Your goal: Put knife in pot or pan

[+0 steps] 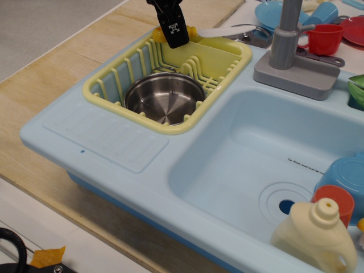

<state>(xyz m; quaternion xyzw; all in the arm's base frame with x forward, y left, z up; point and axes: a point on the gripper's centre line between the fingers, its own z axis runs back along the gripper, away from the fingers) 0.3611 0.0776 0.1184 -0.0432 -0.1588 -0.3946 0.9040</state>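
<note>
On the left, the pot (164, 97) sits empty in the yellow rack (108, 96). Toward the bench's far edge, our gripper (173, 33) is clamped on the knife (222, 30), blade sideways. We should carry it over the pot, tip it down, then release low.

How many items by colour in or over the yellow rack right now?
Steel: 1, the pot sitting in the rack.
Yellow-orange and white: 1, the knife held above the rack's back edge by the tool.
Total: 2.
</note>
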